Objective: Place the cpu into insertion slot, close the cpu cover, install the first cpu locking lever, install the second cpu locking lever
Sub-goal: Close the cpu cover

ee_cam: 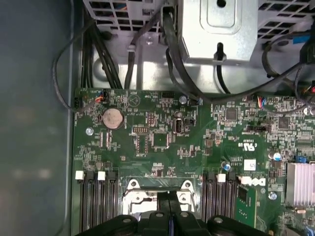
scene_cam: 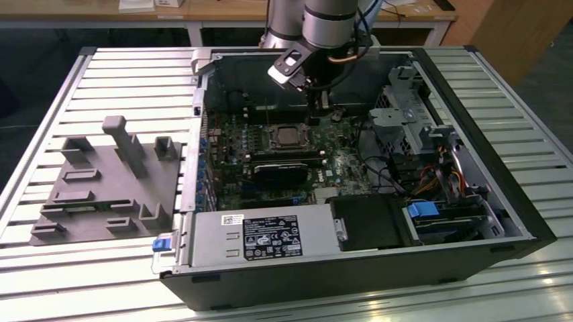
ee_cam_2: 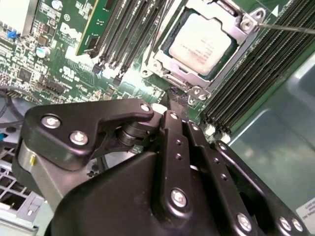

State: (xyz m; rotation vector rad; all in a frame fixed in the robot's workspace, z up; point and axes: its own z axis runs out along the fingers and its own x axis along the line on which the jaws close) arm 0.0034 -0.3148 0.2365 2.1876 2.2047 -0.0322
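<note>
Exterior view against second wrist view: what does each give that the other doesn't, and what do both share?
Exterior view adds the open computer case on the slatted table, a grey fixture beside it. Second wrist view adds the cpu cover lying flat around the cpu. Both share the claw beside the insertion slot on the green board.

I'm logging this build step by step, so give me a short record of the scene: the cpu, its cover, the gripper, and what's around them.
cpu: silver top showing, seated in the insertion slot
cpu cover: down over the cpu, framing it
gripper: shut, tip close beside the cover's edge
locking lever: thin wire by a cover corner; latched or not, cannot tell
green circuit board: inside the open computer case
grey fixture block: on the slatted table, at the exterior view's left of the case
</note>
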